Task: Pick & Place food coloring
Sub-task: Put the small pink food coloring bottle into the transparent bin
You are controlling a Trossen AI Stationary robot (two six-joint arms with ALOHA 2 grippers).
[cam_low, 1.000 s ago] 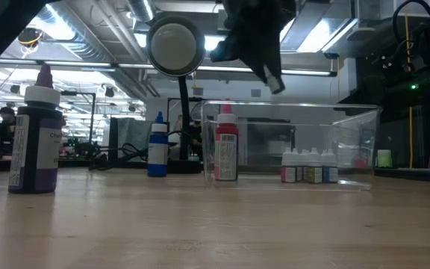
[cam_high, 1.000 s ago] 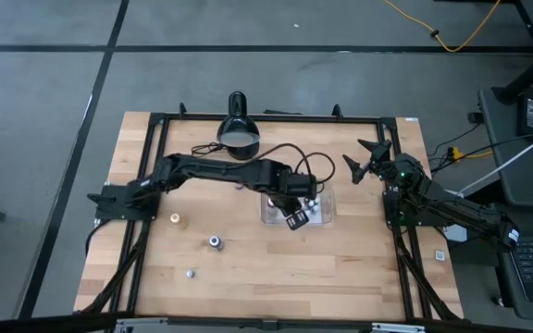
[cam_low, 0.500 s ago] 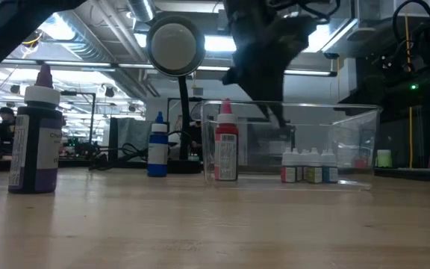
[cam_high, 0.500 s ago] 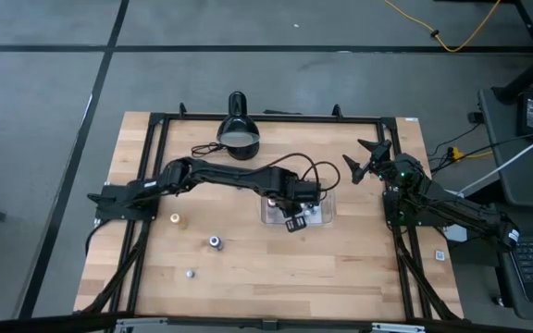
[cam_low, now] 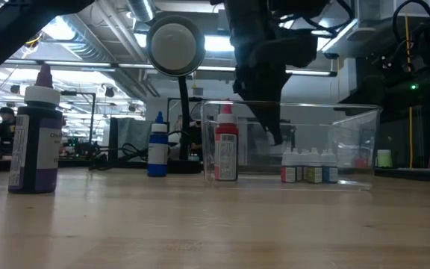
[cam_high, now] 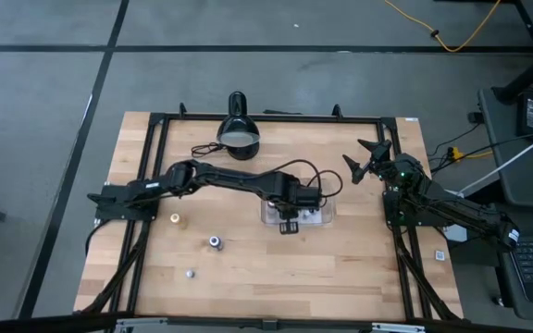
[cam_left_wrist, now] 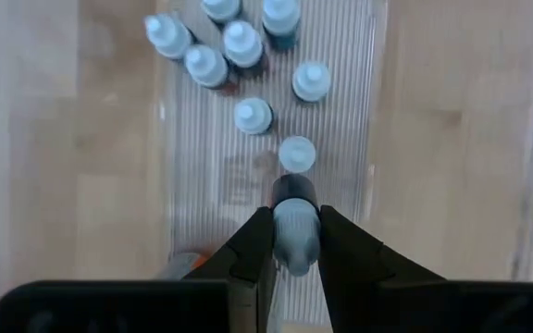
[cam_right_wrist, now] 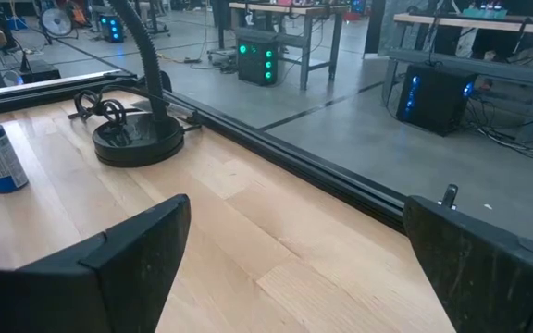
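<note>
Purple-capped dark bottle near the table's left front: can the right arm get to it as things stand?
Probably not. The right gripper waits open at the far right edge, while the purple-capped dark bottle stands across the table, with the left arm and clear plastic tray between.

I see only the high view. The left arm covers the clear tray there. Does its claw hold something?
Observer: Yes. The left wrist view shows the left claw shut on a small food coloring bottle above the clear tray.
Operator: Do other bottles stand in the tray?
Observer: Yes, several pale-capped bottles stand upright just ahead of the held one.
Operator: And the right claw?
Observer: The right claw is open and empty, near the table's right edge.
</note>
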